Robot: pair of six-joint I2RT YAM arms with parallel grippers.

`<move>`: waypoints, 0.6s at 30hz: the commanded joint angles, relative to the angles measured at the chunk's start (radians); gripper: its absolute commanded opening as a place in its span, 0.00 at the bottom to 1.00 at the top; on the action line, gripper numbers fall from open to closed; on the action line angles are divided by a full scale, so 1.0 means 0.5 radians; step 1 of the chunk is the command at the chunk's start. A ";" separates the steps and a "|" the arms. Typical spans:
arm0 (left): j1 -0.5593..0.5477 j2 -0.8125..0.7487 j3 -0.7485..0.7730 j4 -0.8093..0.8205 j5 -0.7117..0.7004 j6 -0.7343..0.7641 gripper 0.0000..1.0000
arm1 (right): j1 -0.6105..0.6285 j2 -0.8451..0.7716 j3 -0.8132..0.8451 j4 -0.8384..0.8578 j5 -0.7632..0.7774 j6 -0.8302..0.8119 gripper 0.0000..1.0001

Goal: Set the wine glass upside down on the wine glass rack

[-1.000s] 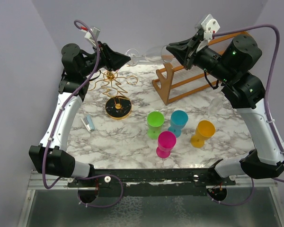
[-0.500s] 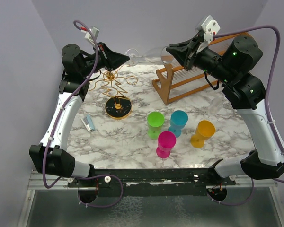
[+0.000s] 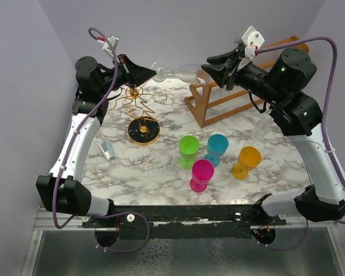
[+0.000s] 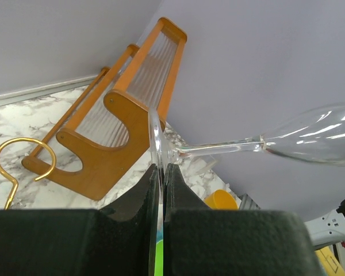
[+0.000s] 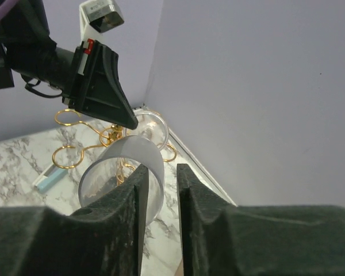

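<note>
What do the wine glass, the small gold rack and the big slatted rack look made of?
Wine glass: clear glass by the look, fully see-through with bright highlights, though clear plastic can't be excluded. Wine glass rack: thin bent metal wire with a shiny gold finish. Slatted rack: orange-brown wood, smooth and slightly glossy, probably varnished.

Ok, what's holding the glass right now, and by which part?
The left gripper pinches the wine glass by its foot, the disc edge-on in its jaws. The right gripper is open beside the bowl's rim, gripping nothing.
</note>
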 commanded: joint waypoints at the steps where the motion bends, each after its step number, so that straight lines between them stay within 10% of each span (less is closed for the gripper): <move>1: 0.081 -0.094 0.002 0.099 0.052 -0.037 0.00 | 0.007 -0.109 -0.040 0.096 0.027 -0.108 0.31; 9: 0.287 -0.145 -0.004 0.095 0.049 -0.102 0.00 | 0.006 -0.231 -0.116 0.079 0.112 -0.216 0.60; 18: 0.506 -0.198 0.098 -0.085 -0.090 0.011 0.00 | 0.006 -0.401 -0.334 0.070 0.177 -0.366 0.68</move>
